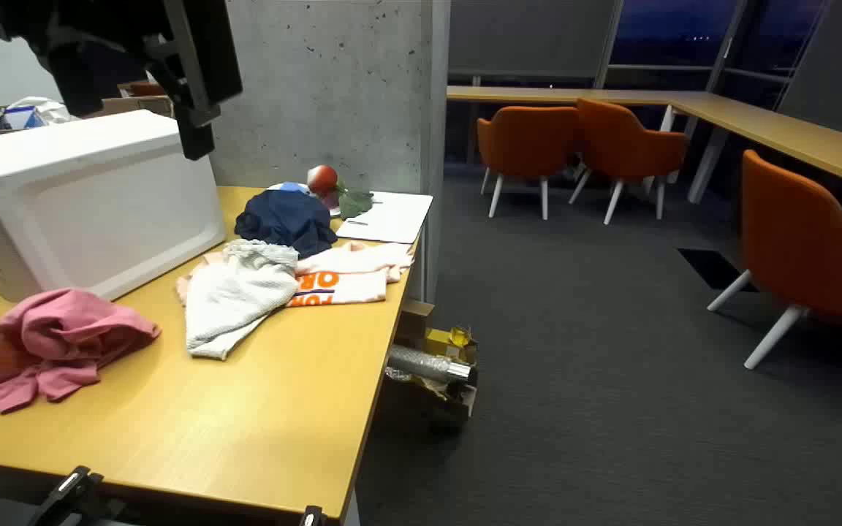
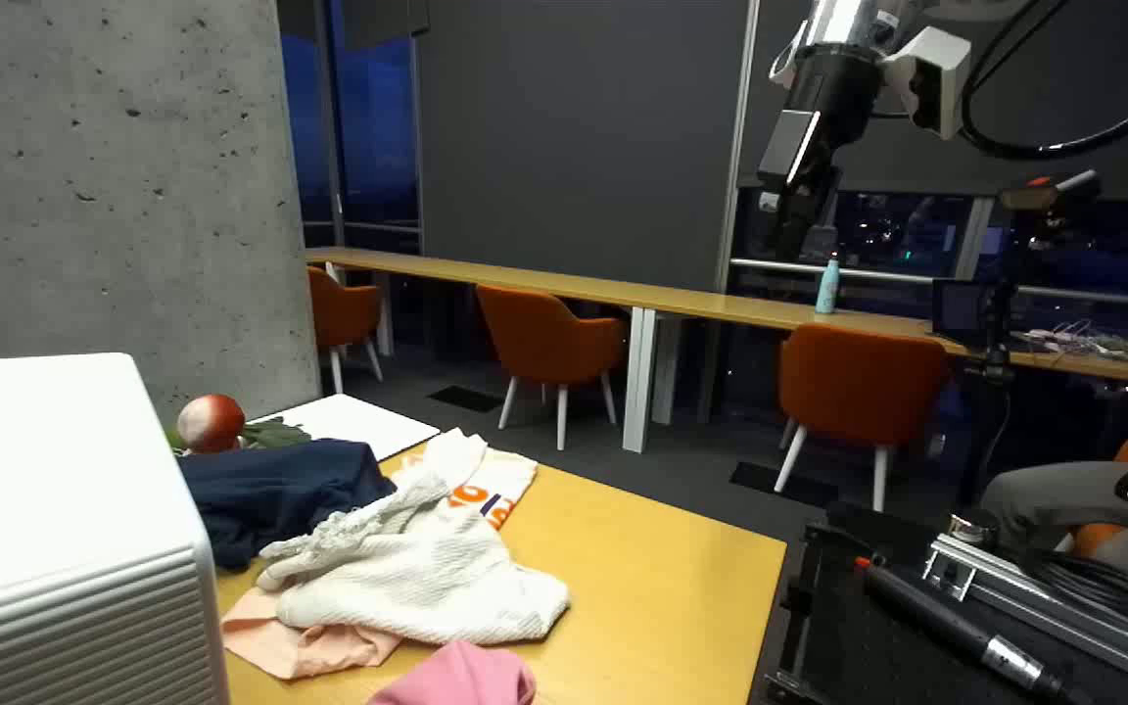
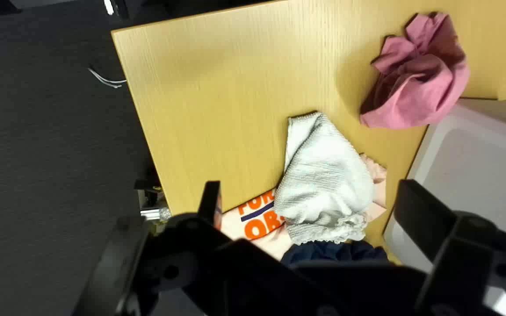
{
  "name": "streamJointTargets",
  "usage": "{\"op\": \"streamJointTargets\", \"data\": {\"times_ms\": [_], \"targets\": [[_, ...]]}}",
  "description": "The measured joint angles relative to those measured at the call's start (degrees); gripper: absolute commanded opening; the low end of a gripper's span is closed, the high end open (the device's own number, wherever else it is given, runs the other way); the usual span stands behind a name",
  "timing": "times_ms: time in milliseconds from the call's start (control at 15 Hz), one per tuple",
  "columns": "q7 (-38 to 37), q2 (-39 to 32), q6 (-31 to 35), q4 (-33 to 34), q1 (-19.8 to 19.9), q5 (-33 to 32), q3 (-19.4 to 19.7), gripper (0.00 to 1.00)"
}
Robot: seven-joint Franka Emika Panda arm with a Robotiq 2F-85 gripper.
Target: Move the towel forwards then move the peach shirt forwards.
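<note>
The towel is a white, ribbed, crumpled cloth on the table in both exterior views point(image 1: 242, 296) point(image 2: 437, 578) and in the wrist view point(image 3: 323, 175). It lies on top of the peach shirt point(image 1: 351, 259), which has orange lettering and shows out on both sides of the towel point(image 2: 305, 636) point(image 3: 264, 221). The middle of the shirt is hidden by the towel. My gripper point(image 1: 139, 123) is high above the table, apart from the cloths. It also shows in an exterior view point(image 2: 794, 220). In the wrist view its fingers point(image 3: 310, 197) are wide apart with nothing between them.
A pink cloth point(image 1: 63, 340) lies near the white box point(image 1: 99, 208). A navy cloth point(image 1: 286, 219) touches the towel's far end. A white board point(image 1: 392, 219) and a red round object point(image 1: 322, 179) stand behind. The table's edge point(image 1: 373, 387) drops to the floor.
</note>
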State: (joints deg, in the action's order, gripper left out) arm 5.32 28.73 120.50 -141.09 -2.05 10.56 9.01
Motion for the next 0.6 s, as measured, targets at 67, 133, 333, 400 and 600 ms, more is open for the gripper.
{"op": "streamJointTargets", "data": {"times_ms": [67, 133, 333, 400, 600], "targets": [[0.00, 0.02, 0.00, 0.09, 0.00, 0.00, 0.00, 1.00], [0.00, 0.02, 0.00, 0.20, 0.00, 0.00, 0.00, 1.00], [0.00, 0.02, 0.00, 0.30, 0.00, 0.00, 0.00, 1.00], [0.00, 0.02, 0.00, 0.30, 0.00, 0.00, 0.00, 1.00], [-0.30, -0.68, 2.80, 0.36, 0.70, -0.26, -0.57, 1.00]]}}
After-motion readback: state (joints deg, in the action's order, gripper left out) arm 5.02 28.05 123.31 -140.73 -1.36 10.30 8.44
